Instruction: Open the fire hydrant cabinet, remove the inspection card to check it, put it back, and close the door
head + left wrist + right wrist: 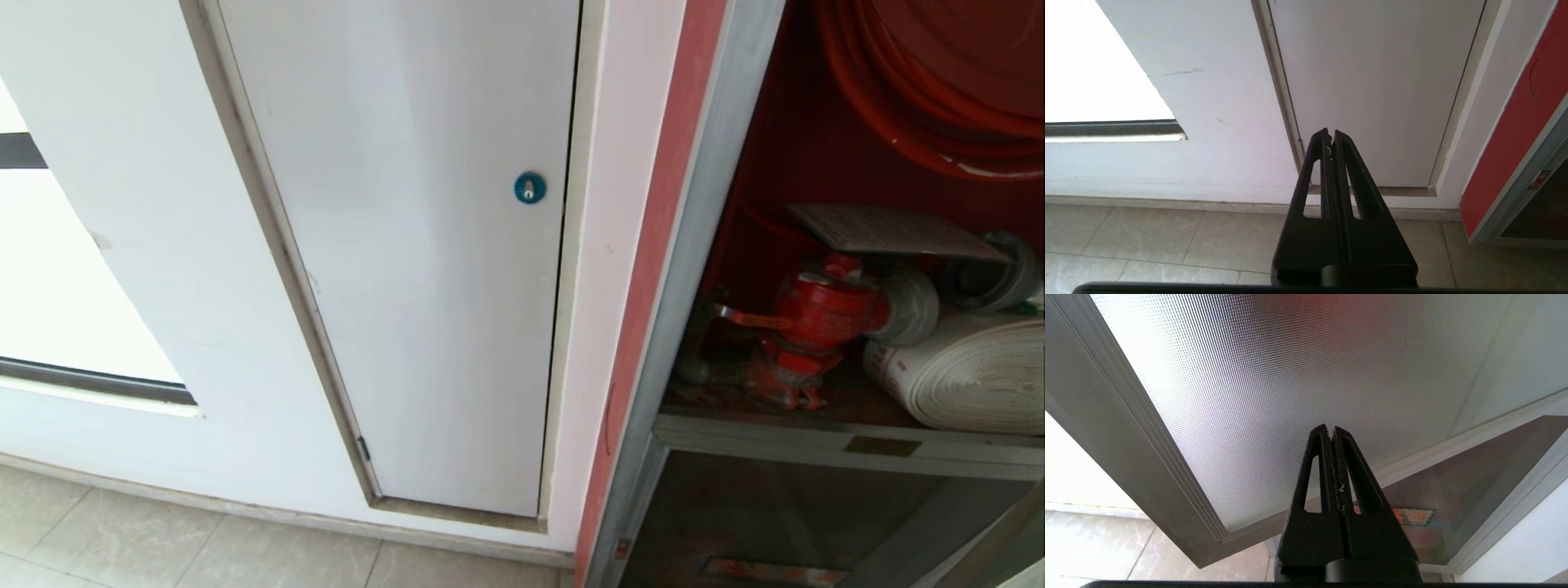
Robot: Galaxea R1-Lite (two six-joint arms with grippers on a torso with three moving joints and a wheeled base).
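Inside the open fire hydrant cabinet (718, 269) on the right, the inspection card (890, 230), its print unreadable, is lying atop the red valve (816, 314), while the left gripper (1331, 134) and right gripper (1331, 430) are hanging pressed together, empty.

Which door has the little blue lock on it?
The plain white panel in the wall has the blue round lock. The fire hydrant cabinet beside it stands open, red inside, with no blue lock showing.

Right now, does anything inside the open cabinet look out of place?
The inspection card lies tilted across the top of the red valve and a hose coupling, loose rather than in any holder. The door hangs open. Nothing looks damaged.
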